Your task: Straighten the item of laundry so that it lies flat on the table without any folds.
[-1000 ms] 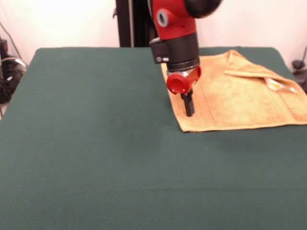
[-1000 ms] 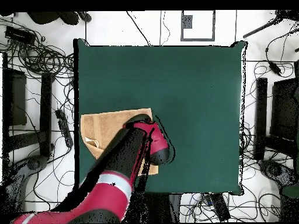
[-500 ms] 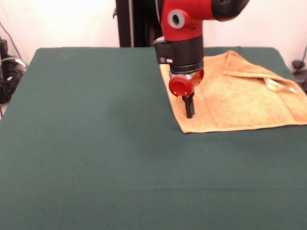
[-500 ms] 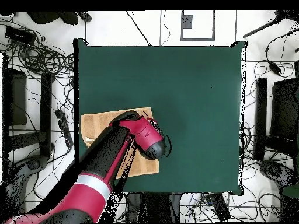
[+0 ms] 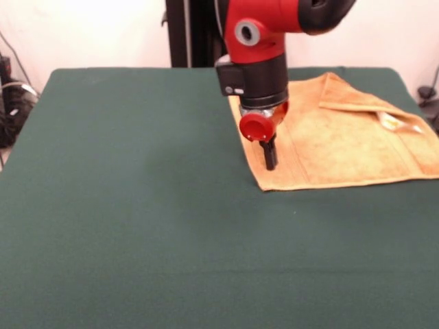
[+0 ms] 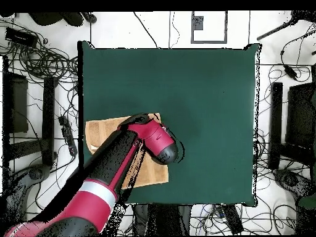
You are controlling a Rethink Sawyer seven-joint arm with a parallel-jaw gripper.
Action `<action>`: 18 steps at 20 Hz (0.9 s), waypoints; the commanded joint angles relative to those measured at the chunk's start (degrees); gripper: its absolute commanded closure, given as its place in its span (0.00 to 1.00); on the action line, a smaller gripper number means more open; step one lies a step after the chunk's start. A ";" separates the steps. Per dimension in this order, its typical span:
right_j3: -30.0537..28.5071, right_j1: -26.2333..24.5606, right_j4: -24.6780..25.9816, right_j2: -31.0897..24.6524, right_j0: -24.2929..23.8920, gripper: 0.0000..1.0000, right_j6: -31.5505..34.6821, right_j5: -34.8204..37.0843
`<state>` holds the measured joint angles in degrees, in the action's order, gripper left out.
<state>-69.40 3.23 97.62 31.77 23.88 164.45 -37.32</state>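
The golden-orange towel lies at the table's far right in the front view, with one corner folded over and a white label showing at the fold. My gripper points straight down, its black fingers together, the tips on or just above the towel near its front left corner. In the overhead view the arm covers much of the towel, and the wrist hides the gripper itself. The dark green table is far larger than the towel.
The black pedestal post stands behind the table's far edge. In the overhead view, cables and dark equipment surround the table on both sides. The towel lies close to the table's edge.
The arm's upper links have swung slightly over the towel. The gripper tips stay at about the same spot near the towel's corner. The towel has not moved.
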 commanded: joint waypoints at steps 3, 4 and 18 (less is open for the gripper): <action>11.68 -14.10 -8.38 -8.02 -4.45 1.00 3.84 19.43; 11.66 -14.04 -8.83 -7.89 -4.53 1.00 3.43 19.25; 10.44 -12.18 -29.61 -5.79 -11.57 1.00 -22.24 13.15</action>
<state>-65.35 1.41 73.44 33.46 13.45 161.96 -39.18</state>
